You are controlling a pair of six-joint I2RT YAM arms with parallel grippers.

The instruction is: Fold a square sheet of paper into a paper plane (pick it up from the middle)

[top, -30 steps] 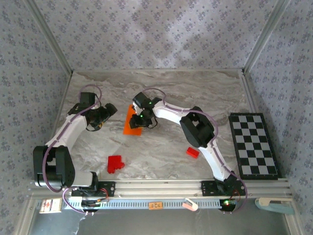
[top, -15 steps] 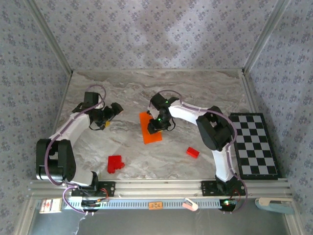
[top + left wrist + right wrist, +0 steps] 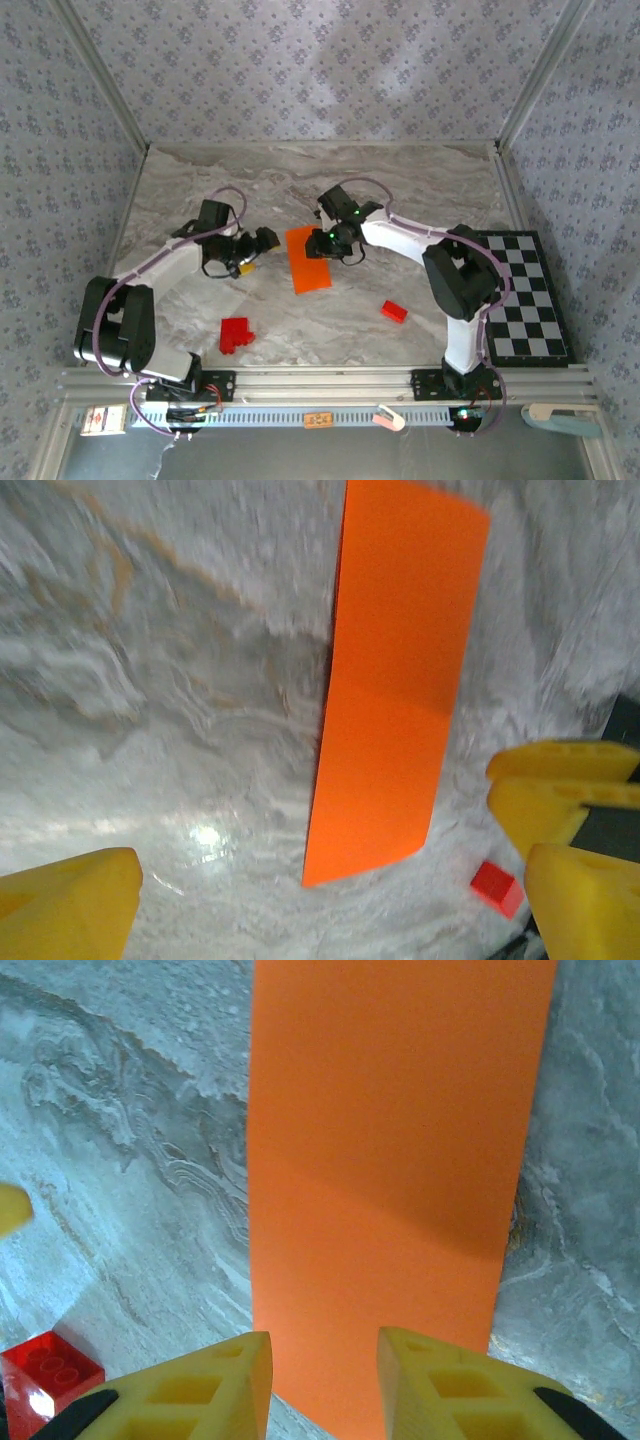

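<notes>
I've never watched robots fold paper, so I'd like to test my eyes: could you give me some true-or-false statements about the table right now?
1. The orange paper lies on the marbled table. True.
2. The left gripper is clamped shut. False: its jaws stand wide apart, holding nothing.
3. The paper is already a pointed dart. False: it is a long rectangle.
4. The chequered board lies on the right arm's side of the table. True.
5. The right gripper hovers over a red block. False: it is over one end of the paper, and the red block lies off to the side.
</notes>
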